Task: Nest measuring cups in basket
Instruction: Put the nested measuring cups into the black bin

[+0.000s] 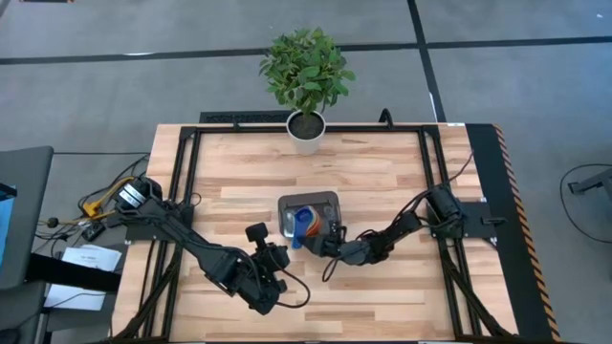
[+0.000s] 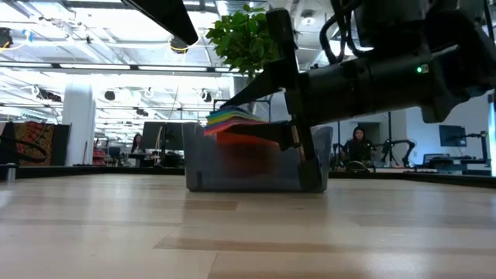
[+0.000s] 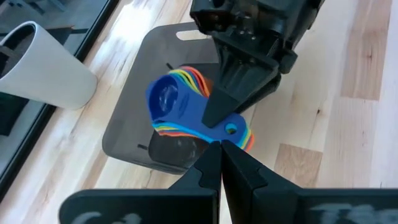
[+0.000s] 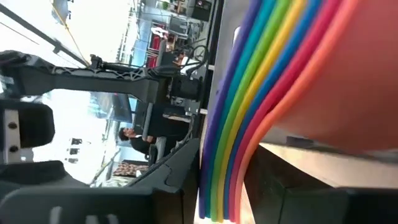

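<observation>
In the high view the right arm reaches in from the right edge of the wooden surface [image 1: 382, 191], bent at the elbow and stretched low toward the centre of the frame. Its right tool [image 1: 323, 239] sits at the lower right corner of the basket [image 1: 327, 199], which lies at the middle of the surface, just below the white plant pot [image 1: 306, 134] at the top centre.

The measuring cups [image 1: 306, 225] are nested in one stack, dark blue on top, bowl inside the basket and handles sticking out over its lower rim. In the left wrist view the right tool [image 3: 219, 115] comes down from the top of the frame with its fingers around the stack's handles [image 3: 231, 129]. The right wrist view fills with the rainbow edges of the stacked cups [image 4: 261, 93], pressed close to the camera.

The left arm runs from the left edge to the lower centre of the high view, folded over, with the left tool [image 1: 258, 232] just left of the basket's lower corner. In its own wrist view its two dark fingers [image 3: 208, 171] lie together, pointing at the handle end of the stack.

No readable writing or brand shows on the cups, basket or arms.

In the low view a person [image 2: 359, 146] sits far off in the room at the right.
</observation>
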Robot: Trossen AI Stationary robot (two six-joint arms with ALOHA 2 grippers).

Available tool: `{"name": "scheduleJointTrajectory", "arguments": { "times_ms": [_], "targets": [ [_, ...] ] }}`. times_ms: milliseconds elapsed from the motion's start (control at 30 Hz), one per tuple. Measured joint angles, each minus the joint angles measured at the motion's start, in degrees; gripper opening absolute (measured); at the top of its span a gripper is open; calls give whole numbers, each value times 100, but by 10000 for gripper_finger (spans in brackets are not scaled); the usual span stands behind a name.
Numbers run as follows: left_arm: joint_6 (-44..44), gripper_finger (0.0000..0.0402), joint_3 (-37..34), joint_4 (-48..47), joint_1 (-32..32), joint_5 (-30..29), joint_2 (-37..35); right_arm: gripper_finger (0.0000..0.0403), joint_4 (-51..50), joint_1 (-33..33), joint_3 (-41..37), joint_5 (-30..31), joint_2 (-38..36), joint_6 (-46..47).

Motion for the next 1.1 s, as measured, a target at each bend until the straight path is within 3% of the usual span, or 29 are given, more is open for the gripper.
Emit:
{"name": "scheduleJointTrajectory", "arguments": {
  "times_ms": [333, 567, 1100],
  "targets": [
    [-90, 0, 0, 0, -9, 44, 2, 192, -49, -101, -2, -804, 0, 120],
    [-156, 0, 0, -2, -19, 51, 2, 226, -24, -50, -9, -875, -15, 248],
    [-197, 0, 0, -2, -35, 52, 4, 220, 74, 170, -22, -732, -22, 207]
  ]
}}
